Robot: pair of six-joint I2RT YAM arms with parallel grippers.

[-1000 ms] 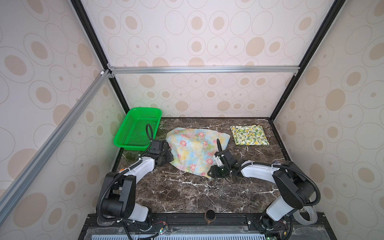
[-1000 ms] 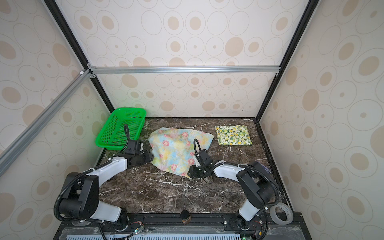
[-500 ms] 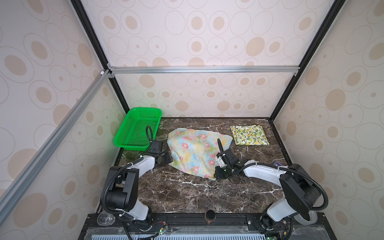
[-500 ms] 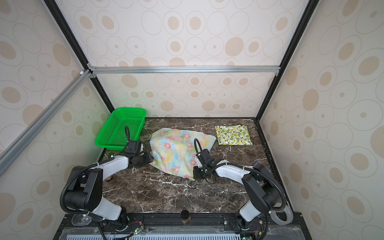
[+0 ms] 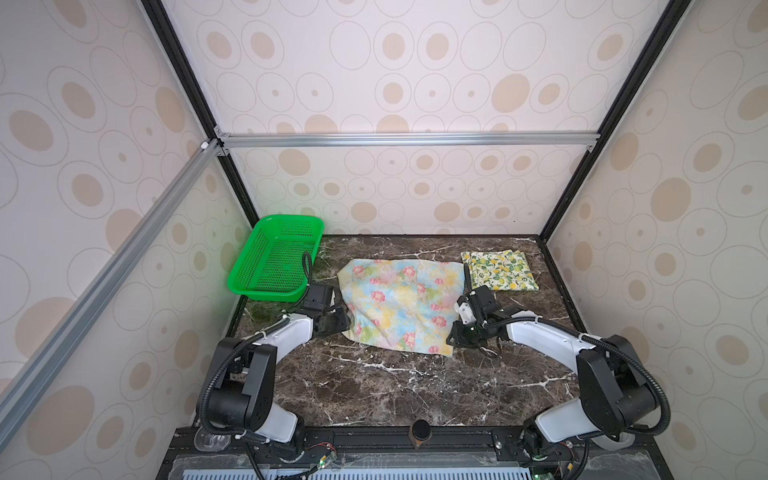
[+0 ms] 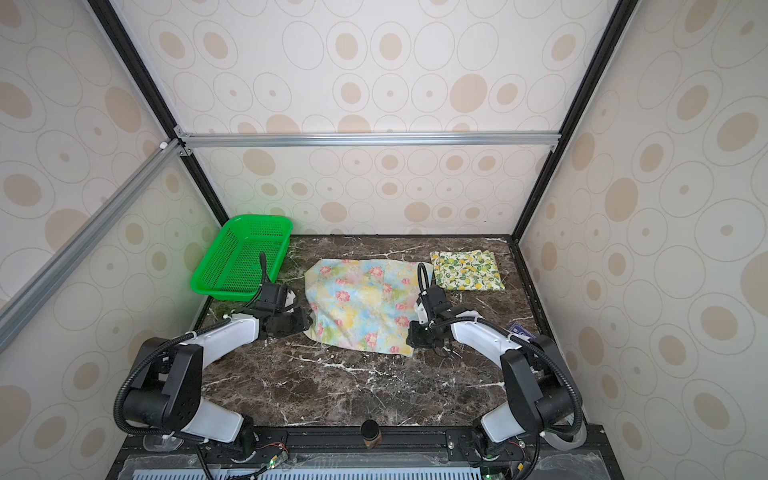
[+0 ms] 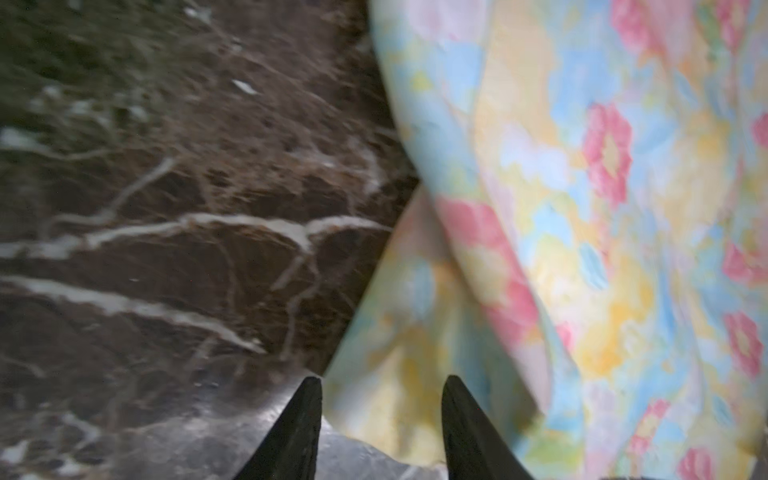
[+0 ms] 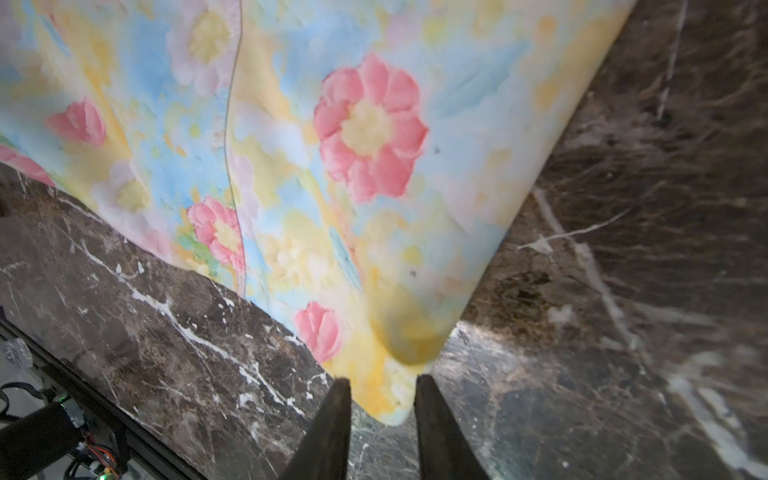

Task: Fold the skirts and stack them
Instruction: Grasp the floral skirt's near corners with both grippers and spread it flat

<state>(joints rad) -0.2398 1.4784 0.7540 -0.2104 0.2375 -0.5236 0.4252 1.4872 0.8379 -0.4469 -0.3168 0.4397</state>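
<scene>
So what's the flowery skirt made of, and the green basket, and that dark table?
Flowery skirt: thin woven cloth, probably cotton, matte; it drapes in soft folds.
Green basket: plastic, slightly glossy; its walls are a moulded mesh of small holes.
Table: looks like polished brown marble with white veins and a sheen, though it could be a printed marble-look surface.

Both arms reach forward, low over the table, with their elbows bowed outward. The left gripper is at the left side of the flowered skirt, jaws apart and straddling its edge. The right gripper is at the skirt's near right corner, jaws parted less widely, with the corner lying loose between them.
</scene>
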